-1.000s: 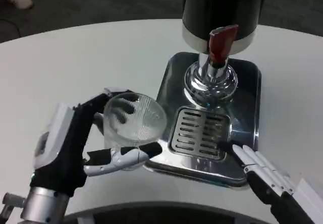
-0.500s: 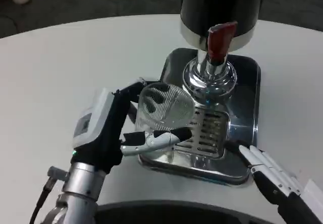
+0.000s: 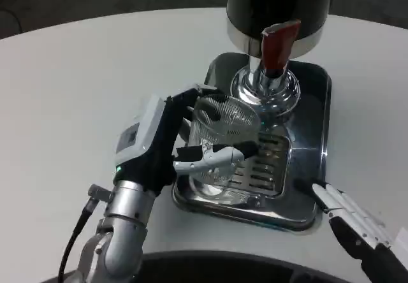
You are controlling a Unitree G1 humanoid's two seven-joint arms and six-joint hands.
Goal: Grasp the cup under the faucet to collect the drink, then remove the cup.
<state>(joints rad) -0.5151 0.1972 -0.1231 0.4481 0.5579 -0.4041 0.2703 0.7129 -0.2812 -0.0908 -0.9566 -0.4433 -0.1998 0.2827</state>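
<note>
A round white table (image 3: pixel 95 72) fills the head view, smooth and matte. On it stands a drink dispenser: a glossy black cylindrical body (image 3: pixel 280 2) with a silver band, a red lever handle (image 3: pixel 277 41) and a polished chrome faucet (image 3: pixel 264 92) below it. Under these lies a shiny rectangular steel drip tray (image 3: pixel 312 168) with rounded corners and a slotted metal grille (image 3: pixel 264 165).

The robot's left hand (image 3: pixel 175 146), white-backed with black and white fingers, grips a clear ribbed plastic cup (image 3: pixel 220 136). The fingers wrap around both sides of the cup's wall. The cup is over the left part of the tray, tilted, its rim just beside the faucet and slightly left of it.

The right hand (image 3: pixel 354 222) is at the tray's near right corner, its white fingers stretched out straight and close together, holding nothing.
</note>
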